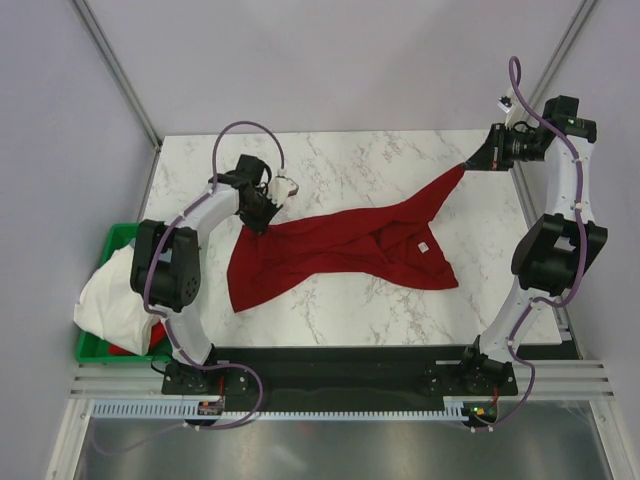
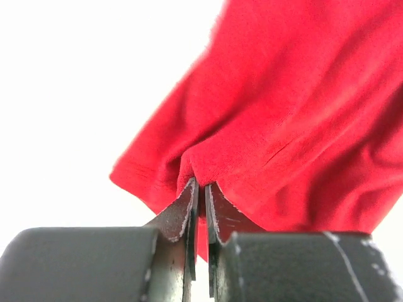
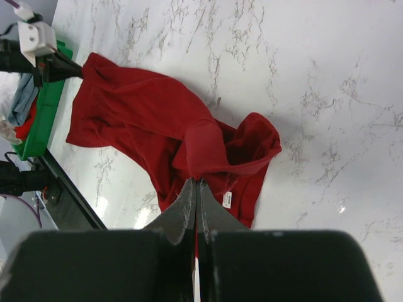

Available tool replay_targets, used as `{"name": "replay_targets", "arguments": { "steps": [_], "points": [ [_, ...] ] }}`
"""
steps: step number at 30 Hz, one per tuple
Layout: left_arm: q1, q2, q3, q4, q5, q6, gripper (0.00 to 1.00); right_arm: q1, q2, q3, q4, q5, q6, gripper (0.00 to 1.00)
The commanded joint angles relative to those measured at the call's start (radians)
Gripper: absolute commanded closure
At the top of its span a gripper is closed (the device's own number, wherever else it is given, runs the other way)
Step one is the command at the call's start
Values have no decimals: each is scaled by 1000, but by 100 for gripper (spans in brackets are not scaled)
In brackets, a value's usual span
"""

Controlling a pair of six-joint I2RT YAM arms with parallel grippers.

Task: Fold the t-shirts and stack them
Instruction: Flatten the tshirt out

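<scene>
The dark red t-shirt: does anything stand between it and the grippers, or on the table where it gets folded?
Nothing visible does. The left gripper and the right gripper are each shut on the dark red t-shirt. The table around it is bare; the green bin stands beside its left edge.

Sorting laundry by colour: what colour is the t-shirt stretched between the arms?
The t-shirt is plain dark red; top external view.

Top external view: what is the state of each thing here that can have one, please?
dark red t-shirt: unfolded, bunched, stretched between both claws, middle lying on the marble table.
left claw: shut on the shirt's left edge.
right claw: shut on the shirt's far right corner.
white t-shirt: unfolded, heaped in the bin, spilling over its rim.
green bin: upright, holding clothes.
</scene>
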Motion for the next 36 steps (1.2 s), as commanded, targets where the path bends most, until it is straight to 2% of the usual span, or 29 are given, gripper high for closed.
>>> {"name": "replay_targets", "arguments": {
  "steps": [1, 3, 6, 7, 8, 9, 11, 14, 20, 23, 36],
  "points": [
    [24, 31, 135, 39, -32, -2, 90, 0, -10, 1, 11, -15, -17, 100],
    [42, 80, 205, 43, -58, 10, 89, -2, -2, 5, 11, -13, -17, 100],
    [56, 151, 289, 55, -131, 13, 66, 3, 6, 7, 11, -8, -19, 100],
    [56, 154, 302, 63, -147, 12, 55, 5, 4, 2, 11, -8, -20, 100],
    [56, 153, 305, 68, -151, 9, 52, 6, 4, -1, 11, -7, -20, 100],
    [56, 146, 298, 75, -142, 5, 43, 6, 0, -4, 11, -7, -22, 100],
    [55, 110, 276, 80, -109, -1, 46, 8, -5, -15, 9, -8, -23, 100],
    [55, 38, 168, 80, -70, 4, 58, 8, -14, -33, 8, -13, -30, 100],
    [55, -77, 5, 49, -3, -42, 60, 6, -14, -39, 2, -10, -36, 100],
    [55, -76, -31, 48, 13, -54, 58, 6, -10, -36, 3, -7, -37, 100],
    [41, 56, 46, 14, 57, -68, 56, 17, -5, -36, -1, 12, -48, 100]
  ]
}}
